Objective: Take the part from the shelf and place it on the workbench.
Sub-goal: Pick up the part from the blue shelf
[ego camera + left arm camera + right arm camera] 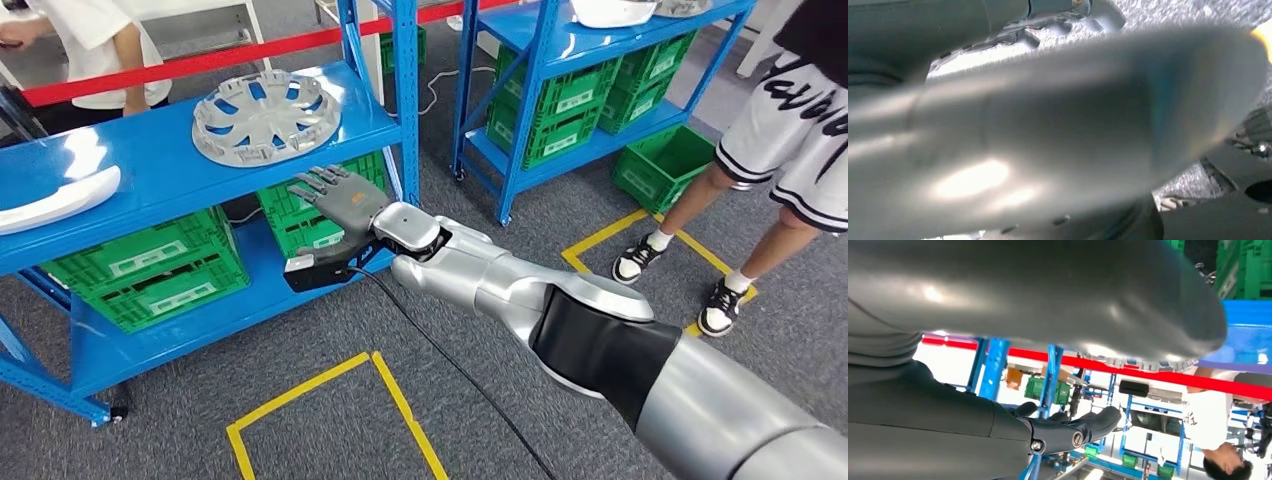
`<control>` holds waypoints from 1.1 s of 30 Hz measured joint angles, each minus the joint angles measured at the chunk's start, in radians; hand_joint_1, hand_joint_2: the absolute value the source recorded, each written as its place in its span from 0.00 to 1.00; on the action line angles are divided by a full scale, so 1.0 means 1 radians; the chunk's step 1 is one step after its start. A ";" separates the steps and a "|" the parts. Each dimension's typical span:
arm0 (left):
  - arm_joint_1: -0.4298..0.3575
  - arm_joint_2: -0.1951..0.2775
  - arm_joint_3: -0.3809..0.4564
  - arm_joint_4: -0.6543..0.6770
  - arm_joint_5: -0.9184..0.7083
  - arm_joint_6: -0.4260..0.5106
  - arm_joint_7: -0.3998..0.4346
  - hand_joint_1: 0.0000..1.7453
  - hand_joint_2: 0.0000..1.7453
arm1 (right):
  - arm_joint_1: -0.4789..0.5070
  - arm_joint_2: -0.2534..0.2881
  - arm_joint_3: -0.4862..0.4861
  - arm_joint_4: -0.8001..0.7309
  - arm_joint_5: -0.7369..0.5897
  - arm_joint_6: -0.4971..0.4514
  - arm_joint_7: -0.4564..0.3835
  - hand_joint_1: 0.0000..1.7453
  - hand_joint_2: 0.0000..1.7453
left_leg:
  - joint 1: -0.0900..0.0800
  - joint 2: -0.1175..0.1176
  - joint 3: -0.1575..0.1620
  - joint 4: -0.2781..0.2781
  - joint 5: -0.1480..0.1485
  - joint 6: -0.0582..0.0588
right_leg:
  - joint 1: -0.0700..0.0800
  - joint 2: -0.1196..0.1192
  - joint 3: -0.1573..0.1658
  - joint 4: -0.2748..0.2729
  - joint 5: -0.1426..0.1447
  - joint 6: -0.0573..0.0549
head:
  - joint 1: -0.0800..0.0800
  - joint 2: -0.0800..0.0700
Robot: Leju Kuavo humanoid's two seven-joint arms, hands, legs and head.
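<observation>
Head view: the right hand [338, 200] reaches toward the blue shelf [150, 170], fingers spread and flat, holding nothing. The part, a silver hubcap [266, 115], lies flat on the shelf's top board, just beyond the fingertips [305, 185], not yet touched. The fingertips sit near the front edge of the board, above its level, and a green crate [310, 215] stands behind the hand on the lower tier. A person in white [90, 50] stands past the shelf and another stands to the right.

Left wrist view: a blurred grey cover [1058, 130] of the left hand lies close to the lens over grey carpet. How its fingers stand I cannot tell.

Right wrist view: the thick thumb [1073, 300] sits near the lens, and the dark fingers [1083, 427] lie extended and apart with nothing between them. The toothed hubcap rim [1143, 362] peeks out just past the thumb.

Risks, as I judge them: the hubcap is wide, thin and lies flat, so a shallow pinch on the rim may push it back or let it tip and drop once lifted.
</observation>
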 joint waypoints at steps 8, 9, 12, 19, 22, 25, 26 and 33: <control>-0.002 -0.003 0.000 0.000 -0.009 -0.001 0.008 0.00 0.00 | -0.003 -0.014 0.007 0.003 -0.008 0.006 0.000 0.00 0.00 | 0.000 -0.008 0.073 -0.003 -0.063 0.017 | 0.001 -0.002 -0.219 0.195 -0.038 0.006 | 0.004 0.000; -0.001 -0.003 0.000 0.000 -0.010 -0.001 0.008 0.00 0.00 | -0.003 -0.016 0.008 0.003 -0.009 0.007 0.000 0.00 0.00 | 0.000 -0.008 0.082 -0.003 -0.074 0.014 | 0.002 -0.003 -0.206 0.127 0.016 0.001 | 0.004 0.000; -0.006 -0.004 0.000 0.000 -0.014 -0.002 0.008 0.00 0.00 | -0.003 -0.021 0.012 0.004 -0.015 0.009 -0.001 0.00 0.00 | -0.002 -0.008 0.106 -0.003 -0.102 -0.002 | 0.010 -0.007 -0.174 -0.005 0.102 -0.010 | 0.004 0.000; -0.016 -0.002 0.000 -0.001 -0.021 -0.003 0.011 0.00 0.00 | -0.013 -0.027 0.016 0.004 -0.027 0.011 -0.002 0.00 0.00 | 0.001 -0.004 0.001 0.207 -0.128 -0.041 | 0.004 0.001 -0.096 -0.020 0.068 -0.049 | 0.001 0.000; -0.014 -0.002 0.000 -0.001 -0.022 -0.003 0.011 0.00 0.00 | -0.005 -0.028 0.019 0.004 -0.030 0.007 -0.002 0.00 0.00 | 0.005 -0.004 -0.092 0.257 -0.186 -0.045 | 0.002 0.004 -0.051 -0.020 0.029 -0.048 | 0.002 0.000; -0.010 0.001 0.000 0.000 -0.027 -0.003 0.013 0.00 0.00 | -0.003 -0.028 0.021 0.005 -0.037 -0.001 -0.003 0.00 0.00 | 0.005 -0.002 -0.094 0.101 -0.061 -0.039 | 0.000 0.006 0.001 -0.020 -0.016 -0.038 | 0.000 0.000; -0.010 0.002 0.000 0.001 -0.029 -0.003 0.014 0.00 0.00 | -0.003 -0.029 0.022 0.005 -0.039 -0.003 -0.003 0.00 0.00 | 0.004 -0.001 -0.089 0.053 -0.004 -0.035 | 0.000 0.007 0.013 -0.022 -0.030 -0.032 | -0.002 0.000; -0.023 0.004 0.000 -0.002 -0.039 -0.002 0.019 0.00 0.00 | -0.016 -0.029 0.026 0.011 -0.049 -0.021 -0.016 0.00 0.00 | 0.003 -0.005 -0.010 -0.006 0.013 0.009 | 0.001 0.005 -0.077 0.170 0.013 0.004 | 0.001 0.000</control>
